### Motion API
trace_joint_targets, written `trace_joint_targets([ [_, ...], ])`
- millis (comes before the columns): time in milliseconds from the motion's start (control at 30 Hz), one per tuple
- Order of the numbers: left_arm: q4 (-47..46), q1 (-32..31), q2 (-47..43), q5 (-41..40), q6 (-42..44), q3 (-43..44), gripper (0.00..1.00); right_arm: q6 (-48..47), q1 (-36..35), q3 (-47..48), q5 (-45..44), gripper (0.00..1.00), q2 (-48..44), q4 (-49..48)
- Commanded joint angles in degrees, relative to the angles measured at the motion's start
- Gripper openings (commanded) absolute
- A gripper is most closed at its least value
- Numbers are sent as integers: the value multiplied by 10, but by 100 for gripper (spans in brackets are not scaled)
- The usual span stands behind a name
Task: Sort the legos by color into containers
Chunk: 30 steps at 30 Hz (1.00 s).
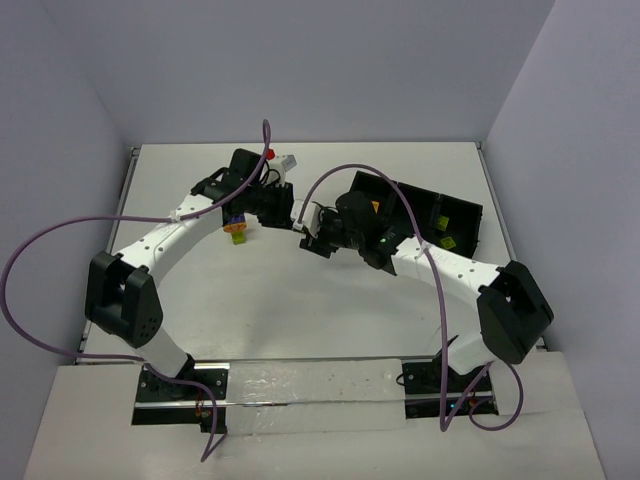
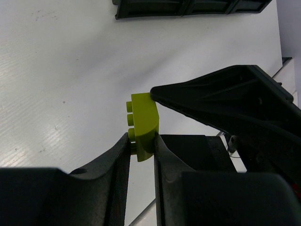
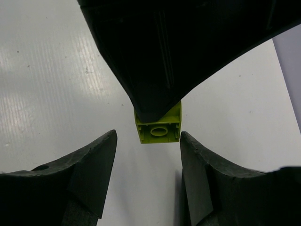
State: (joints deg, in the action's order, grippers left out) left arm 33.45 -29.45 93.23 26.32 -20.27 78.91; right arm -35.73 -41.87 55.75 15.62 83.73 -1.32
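Observation:
My left gripper [image 2: 141, 141] is shut on a lime green lego [image 2: 143, 120] and holds it above the white table. In the right wrist view the same lego [image 3: 158, 127] shows its hollow underside just beyond my open right gripper [image 3: 148, 135], between the two fingertips and not touched by them. In the top view both grippers meet mid-table, left [image 1: 290, 216] and right [image 1: 306, 233], and the held lego is hidden. A small stack of orange, green and purple legos [image 1: 236, 228] lies under the left arm. The black tray [image 1: 462, 212] sits at back right.
The tray's compartments hold an orange piece [image 1: 375, 207] and lime pieces [image 1: 447, 242]. The tray's near wall shows at the top of the left wrist view [image 2: 188, 8]. Purple cables loop over both arms. Grey walls close in the table on three sides.

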Motion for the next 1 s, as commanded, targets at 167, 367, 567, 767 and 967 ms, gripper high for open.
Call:
trace_joint_targets([
  [167, -2, 2, -34, 18, 10, 9, 0, 7, -5, 47, 3, 52, 32, -50],
  [367, -3, 2, -38, 15, 11, 7, 0, 12, -5, 51, -1, 26, 37, -55],
  [567, -1, 3, -41, -20, 6, 9, 75, 17, -4, 27, -10, 8, 17, -61],
  [767, 3, 11, -43, -47, -3, 13, 99, 39, 8, -22, -35, 9, -23, -85],
  [967, -11, 64, -68, -55, -34, -5, 99, 82, 52, -73, -45, 8, -81, -94],
])
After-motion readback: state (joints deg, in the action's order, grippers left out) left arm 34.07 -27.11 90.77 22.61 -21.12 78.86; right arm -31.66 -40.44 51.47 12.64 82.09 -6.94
